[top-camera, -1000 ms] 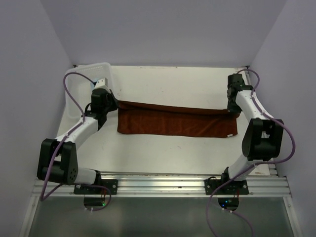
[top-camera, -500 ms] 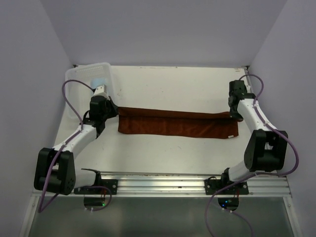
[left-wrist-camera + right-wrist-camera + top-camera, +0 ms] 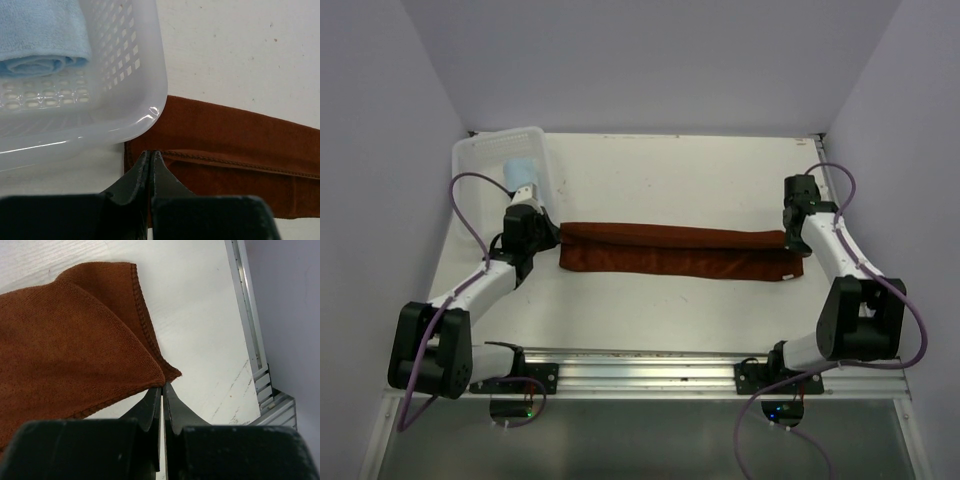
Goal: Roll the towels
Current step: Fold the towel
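Observation:
A long brown towel (image 3: 680,252) lies folded lengthwise across the middle of the table. My left gripper (image 3: 552,234) is shut on its left end; in the left wrist view the jaws (image 3: 150,154) pinch the hemmed upper layer of the brown towel (image 3: 235,150). My right gripper (image 3: 790,240) is shut on the right end; in the right wrist view it (image 3: 162,386) pinches a corner of the brown towel (image 3: 65,340) just above the table. A rolled light blue towel (image 3: 521,168) lies in the basket and also shows in the left wrist view (image 3: 42,35).
A white perforated plastic basket (image 3: 485,152) stands at the back left; its corner (image 3: 142,95) is close above my left jaws. A metal rail (image 3: 247,315) runs along the table's right edge. Grey walls enclose the table on three sides.
Both grippers have drawn the towel's far edge toward the near side, folding it over itself. The towel is now a narrower strip.

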`<act>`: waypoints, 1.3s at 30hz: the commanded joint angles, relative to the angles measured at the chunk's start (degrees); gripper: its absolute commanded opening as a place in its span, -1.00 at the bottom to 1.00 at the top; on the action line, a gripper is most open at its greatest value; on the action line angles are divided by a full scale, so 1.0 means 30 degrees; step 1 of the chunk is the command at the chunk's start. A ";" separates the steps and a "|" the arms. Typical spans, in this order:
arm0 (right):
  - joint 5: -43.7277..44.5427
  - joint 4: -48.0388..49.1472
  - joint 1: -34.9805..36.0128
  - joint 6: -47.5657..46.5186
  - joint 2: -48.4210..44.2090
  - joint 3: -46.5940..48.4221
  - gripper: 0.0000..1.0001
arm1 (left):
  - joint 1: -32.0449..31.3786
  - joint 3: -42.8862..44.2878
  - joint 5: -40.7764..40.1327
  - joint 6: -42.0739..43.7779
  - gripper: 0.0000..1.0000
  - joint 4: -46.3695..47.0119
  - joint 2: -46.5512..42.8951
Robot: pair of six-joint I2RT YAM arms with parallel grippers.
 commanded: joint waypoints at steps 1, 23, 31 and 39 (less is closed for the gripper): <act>0.0252 0.0370 -0.0060 0.0507 -0.1239 -0.0313 -1.00 | 0.0164 -0.0492 0.0017 -0.0360 -1.00 0.1159 -0.0300; -0.2092 -0.0538 0.0087 0.1240 -0.3523 -0.2248 -0.20 | -0.0422 -0.1431 0.0340 -0.0243 -0.44 0.1599 -0.1120; -0.1710 -0.1389 0.0087 0.1416 -0.4696 -0.1838 -0.03 | -0.0657 -0.1695 0.0252 -0.0273 -0.21 0.0985 -0.2906; -0.1214 -0.0981 -0.0147 0.2381 -0.3731 -0.1486 0.08 | -0.0686 -0.1343 0.0252 -0.0419 -0.03 0.0631 -0.2353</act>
